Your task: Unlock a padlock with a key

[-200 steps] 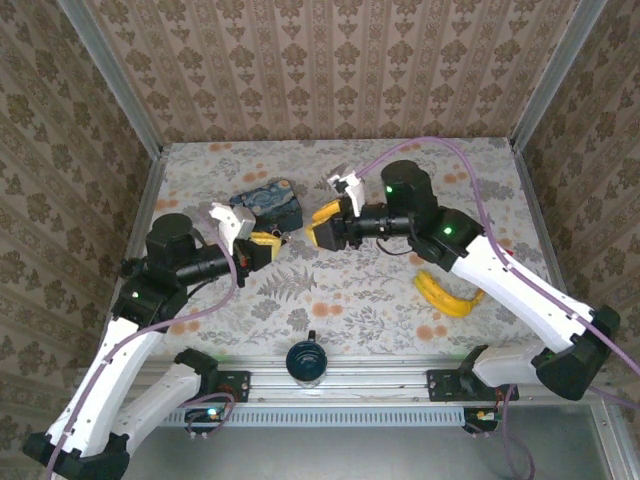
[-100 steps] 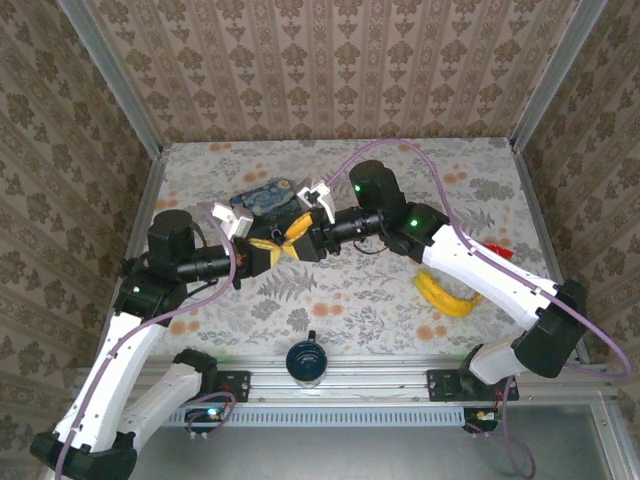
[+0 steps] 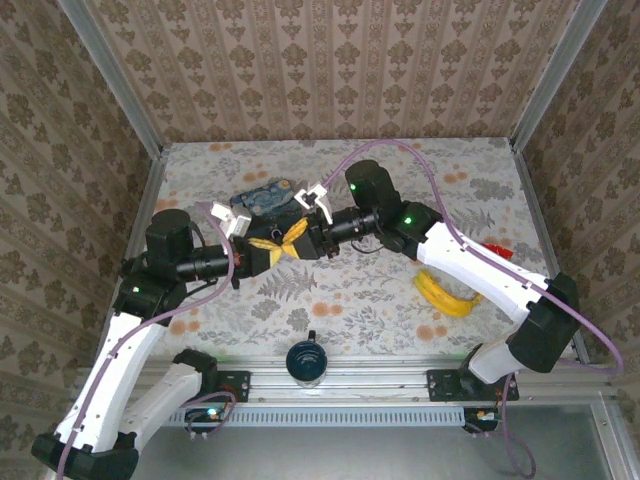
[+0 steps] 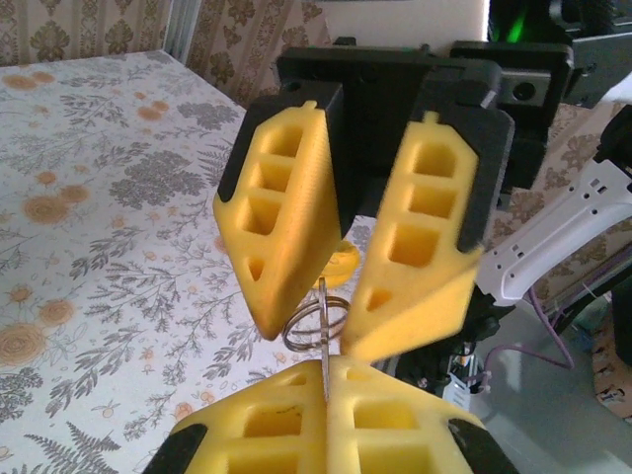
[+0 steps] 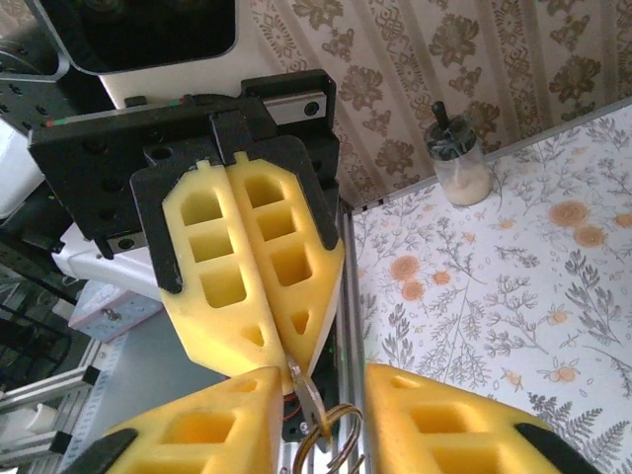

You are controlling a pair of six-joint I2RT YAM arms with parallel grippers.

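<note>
My left gripper [image 4: 327,367] is shut on the blade of a thin metal key [image 4: 323,321], which sticks up with its wire key ring [image 4: 308,331]. My right gripper [image 5: 324,383] faces it head on, its yellow fingers [image 5: 202,430] standing apart on either side of the key [image 5: 316,400] and ring [image 5: 336,444]. In the top view the left gripper [image 3: 276,247] and the right gripper [image 3: 293,239] meet tip to tip above the mat, in front of the blue box [image 3: 264,197]. The padlock is mostly hidden.
A banana [image 3: 446,293] lies on the mat at the right, with a small red thing [image 3: 497,249] behind it. A dark mug [image 3: 306,360] stands at the near edge. A glass jar [image 5: 461,160] stands by the wall.
My right arm has swung left to meet the left gripper, and its fingers have narrowed round the key. The left gripper has kept its hold on the key.
</note>
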